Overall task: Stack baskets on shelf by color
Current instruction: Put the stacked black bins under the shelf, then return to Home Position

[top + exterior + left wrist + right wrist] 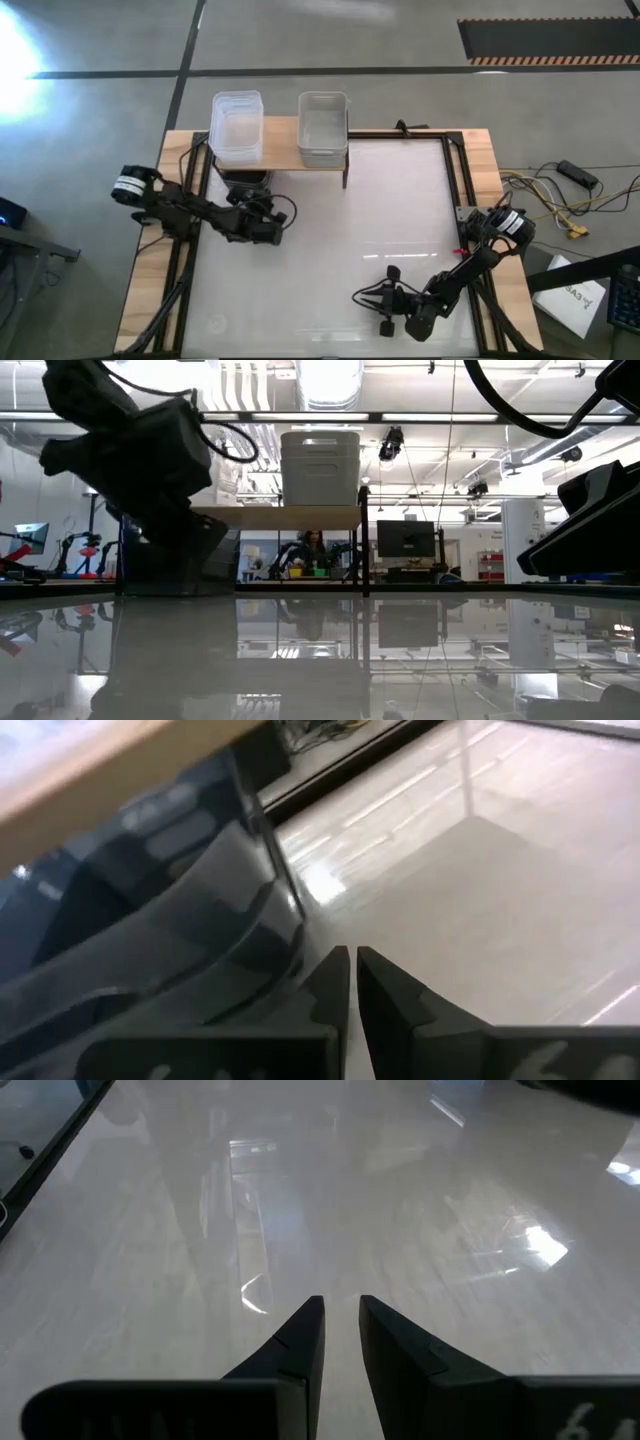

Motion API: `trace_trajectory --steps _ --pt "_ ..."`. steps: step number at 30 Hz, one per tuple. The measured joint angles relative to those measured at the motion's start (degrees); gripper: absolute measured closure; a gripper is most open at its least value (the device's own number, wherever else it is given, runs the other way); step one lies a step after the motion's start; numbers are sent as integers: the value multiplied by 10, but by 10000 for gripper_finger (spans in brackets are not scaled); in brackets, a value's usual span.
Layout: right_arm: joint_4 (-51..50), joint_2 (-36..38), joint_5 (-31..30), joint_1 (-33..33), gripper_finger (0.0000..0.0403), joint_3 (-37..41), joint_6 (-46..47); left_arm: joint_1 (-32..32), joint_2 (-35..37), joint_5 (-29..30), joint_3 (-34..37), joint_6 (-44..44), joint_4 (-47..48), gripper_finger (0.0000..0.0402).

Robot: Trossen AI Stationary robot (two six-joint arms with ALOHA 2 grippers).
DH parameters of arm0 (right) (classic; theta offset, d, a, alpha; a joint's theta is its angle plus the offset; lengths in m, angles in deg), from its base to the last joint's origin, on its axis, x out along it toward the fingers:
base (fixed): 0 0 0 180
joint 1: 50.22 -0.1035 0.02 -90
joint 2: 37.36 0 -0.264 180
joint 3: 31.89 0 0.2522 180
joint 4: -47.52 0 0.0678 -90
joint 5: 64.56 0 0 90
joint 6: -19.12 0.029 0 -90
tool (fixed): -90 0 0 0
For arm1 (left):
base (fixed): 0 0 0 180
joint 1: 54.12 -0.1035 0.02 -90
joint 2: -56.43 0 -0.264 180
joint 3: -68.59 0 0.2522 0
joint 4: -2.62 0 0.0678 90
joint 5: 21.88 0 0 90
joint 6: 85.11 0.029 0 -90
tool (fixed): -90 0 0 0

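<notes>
The shelf, a wooden board on black legs, stands at the table's far edge. On it sit a stack of clear baskets at the left and a light grey basket at the right, which also shows in the low view. Dark grey baskets stand nested on the table under the board's left half. My left gripper is shut, low and close beside their rounded corner. My right gripper is empty near the table's front right, its fingers a narrow gap apart. My left gripper's shut fingers lie right beside the dark grey baskets' rounded corner, low over the table. I cannot tell whether they touch it.
The shelf's black legs stand on the white tabletop. A black frame runs along the table's right and far sides. Cables lie off the table at the right.
</notes>
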Motion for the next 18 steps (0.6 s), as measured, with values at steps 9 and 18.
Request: trace_trajectory --steps 9,18 --pt "-9 20 0 -18 344 0 -1 71 31 -29 -38 34 2 394" --pt "-208 156 20 -70 380 18 58 201 41 -114 -91 59 -2 394"
